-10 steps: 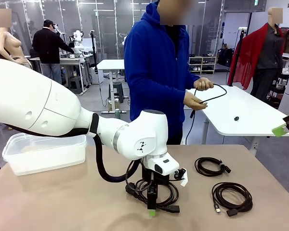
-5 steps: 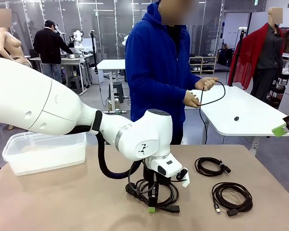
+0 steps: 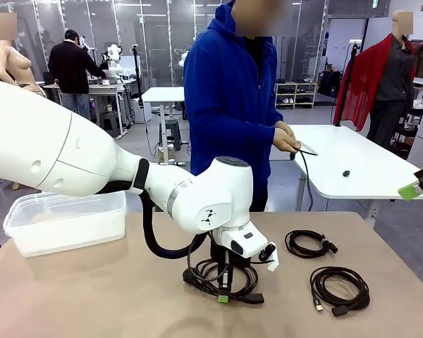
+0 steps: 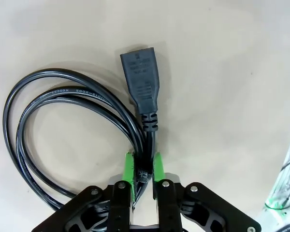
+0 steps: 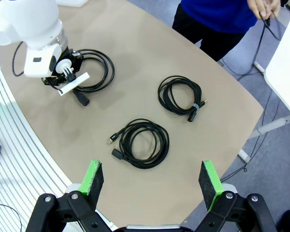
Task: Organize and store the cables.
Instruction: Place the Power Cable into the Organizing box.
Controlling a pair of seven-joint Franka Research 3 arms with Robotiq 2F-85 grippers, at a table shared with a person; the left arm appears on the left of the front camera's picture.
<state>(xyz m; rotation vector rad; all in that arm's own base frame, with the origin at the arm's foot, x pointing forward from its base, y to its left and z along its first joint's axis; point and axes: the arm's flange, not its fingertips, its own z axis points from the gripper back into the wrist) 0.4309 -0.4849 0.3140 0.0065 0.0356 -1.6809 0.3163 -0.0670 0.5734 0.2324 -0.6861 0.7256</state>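
My left gripper (image 3: pixel 223 294) points down at the table's front middle, shut on the strands of a coiled black cable (image 3: pixel 236 283). In the left wrist view the green pads (image 4: pixel 129 166) pinch the cord just below its chunky plug (image 4: pixel 141 79), and the loop (image 4: pixel 43 121) lies flat on the table. Two more coiled cables lie to the right, one farther back (image 3: pixel 309 243) and one nearer (image 3: pixel 340 287). My right gripper (image 5: pixel 151 175) hangs open high up, to the right of the nearer coil (image 5: pixel 142 142). The person across the table holds another cable (image 3: pixel 304 151) in both hands.
A clear plastic bin (image 3: pixel 63 222) stands on the table's left side. A white table (image 3: pixel 352 165) stands behind the person at the right. The tan tabletop (image 3: pixel 92 296) is bare between the bin and my left arm.
My left gripper has shut on the coiled cable and risen slightly. The person no longer holds their cable in a wide loop.
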